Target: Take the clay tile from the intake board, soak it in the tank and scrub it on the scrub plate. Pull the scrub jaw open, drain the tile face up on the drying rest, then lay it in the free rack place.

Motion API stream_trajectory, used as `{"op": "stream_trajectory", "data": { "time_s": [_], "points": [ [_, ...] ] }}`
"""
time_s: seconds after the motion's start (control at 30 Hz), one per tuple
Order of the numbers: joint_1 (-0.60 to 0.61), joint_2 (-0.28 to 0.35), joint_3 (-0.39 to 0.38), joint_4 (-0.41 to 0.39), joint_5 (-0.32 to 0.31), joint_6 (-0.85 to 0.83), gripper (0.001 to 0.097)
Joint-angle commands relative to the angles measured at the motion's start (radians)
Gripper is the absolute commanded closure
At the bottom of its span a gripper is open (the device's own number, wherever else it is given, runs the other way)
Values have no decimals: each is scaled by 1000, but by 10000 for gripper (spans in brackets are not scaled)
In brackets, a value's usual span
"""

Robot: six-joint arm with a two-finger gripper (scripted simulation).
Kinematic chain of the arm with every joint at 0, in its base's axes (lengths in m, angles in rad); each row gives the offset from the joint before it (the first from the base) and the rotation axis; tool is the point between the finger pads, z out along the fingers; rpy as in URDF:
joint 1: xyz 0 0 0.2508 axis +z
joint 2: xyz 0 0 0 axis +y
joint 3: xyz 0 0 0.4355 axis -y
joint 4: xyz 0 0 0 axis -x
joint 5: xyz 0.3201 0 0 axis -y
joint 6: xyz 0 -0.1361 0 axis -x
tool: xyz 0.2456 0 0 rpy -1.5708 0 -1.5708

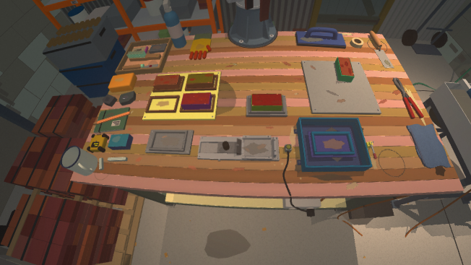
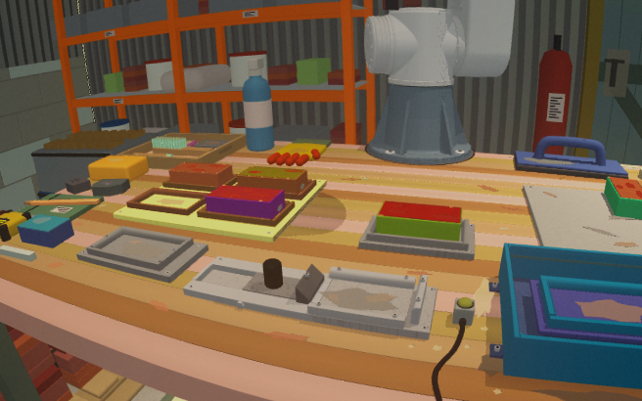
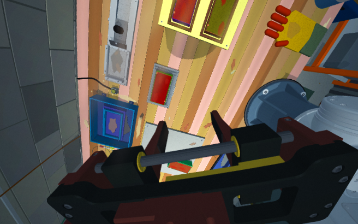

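Observation:
On the right rear of the bench lies the grey intake board (image 1: 339,86). The clay tile (image 1: 344,68), red on top with green sides, sits near the board's far edge. The blue tank (image 1: 333,144) stands in front of the board. The scrub plate (image 1: 239,148) with its jaw knob (image 1: 225,145) lies at the front centre, and the grey drying rest (image 1: 169,141) is to its left. The yellow rack (image 1: 183,94) has one free place (image 1: 162,103) at its front left. My gripper (image 3: 187,130) hangs high above the bench near the arm's base. It is open and holds nothing.
The arm's base (image 1: 251,30) stands at the bench's far edge. A red and green block on a grey stand (image 1: 266,104) sits mid-bench. A button box with a cable (image 1: 288,148) lies between scrub plate and tank. Pliers (image 1: 408,97) and a cloth (image 1: 427,144) lie at the right.

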Motion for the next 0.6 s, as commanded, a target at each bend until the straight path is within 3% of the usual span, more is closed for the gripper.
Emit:
{"op": "stream_trajectory", "data": {
  "time_s": [0.0,0.3,0.57],
  "points": [
    [0,0,0,0,0,0,296],
    [0,0,0,0,0,22,296],
    [0,0,0,0,0,146,296]
  ]
}}
